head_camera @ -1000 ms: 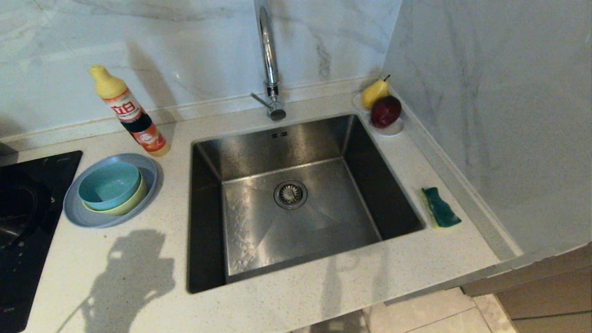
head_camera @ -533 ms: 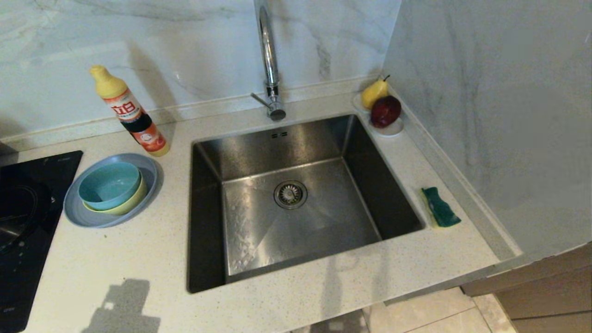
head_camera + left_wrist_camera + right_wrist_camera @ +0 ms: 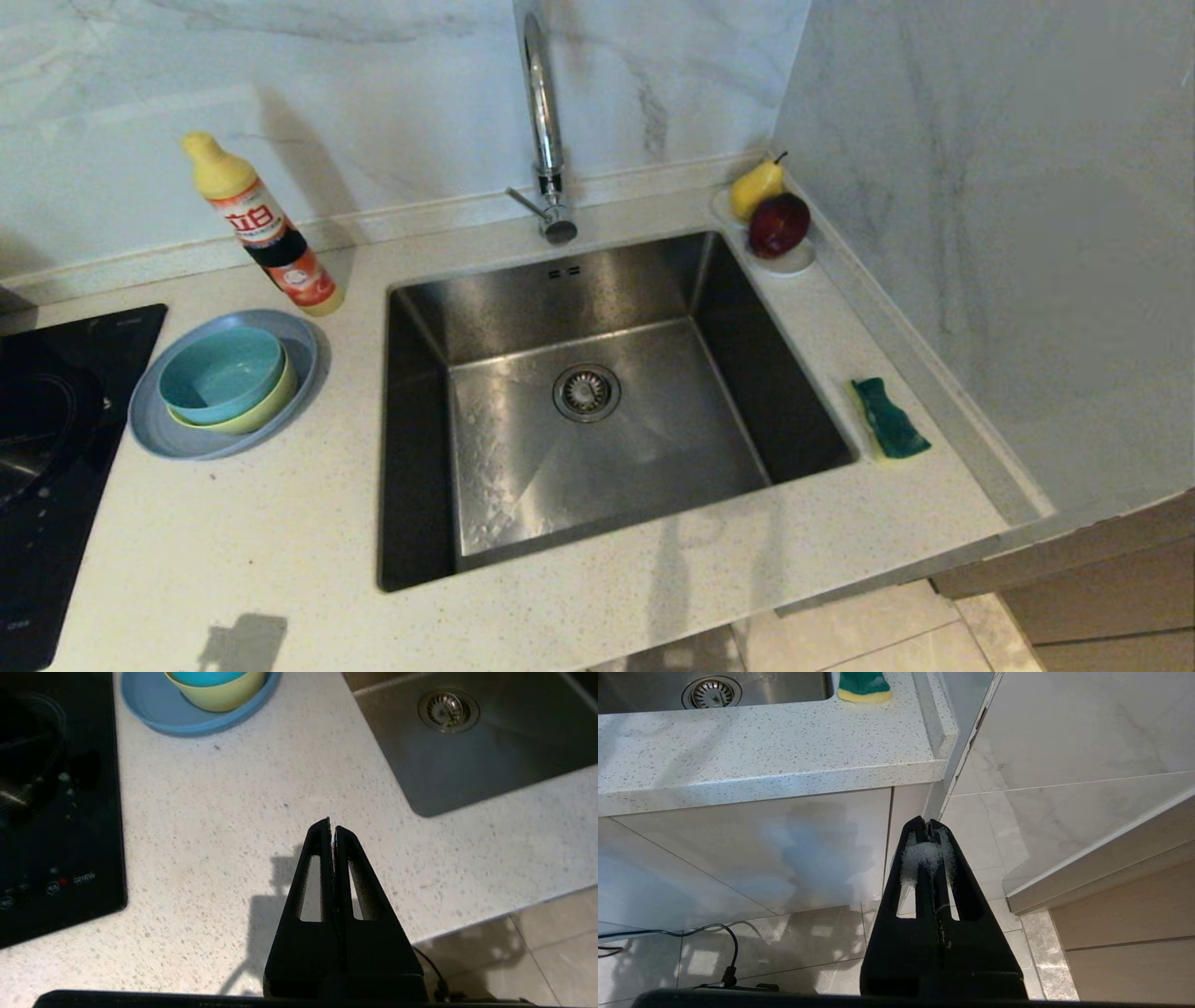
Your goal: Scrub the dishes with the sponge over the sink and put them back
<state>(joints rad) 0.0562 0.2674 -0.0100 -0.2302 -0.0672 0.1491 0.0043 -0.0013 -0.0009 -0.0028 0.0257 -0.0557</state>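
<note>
Left gripper (image 3: 332, 828) pressed together, empty, over the bare speckled desk (image 3: 261, 812) near its front edge, between the black cooktop (image 3: 56, 812) and the sink (image 3: 467, 751). Right gripper (image 3: 928, 823) also pressed together, holding nothing, parked above desk level just past the desk's front edge. Dishes stacked left of the sink: teal bowl (image 3: 219, 373) nested in yellow bowl (image 3: 271, 406), both on the grey-blue plate (image 3: 149, 420). Sponge (image 3: 889, 418) on the desk just right of the sink, green side up. Detergent bottle (image 3: 266, 229) behind the plate; saucer with pear and apple (image 3: 792, 261) at the back right corner.
</note>
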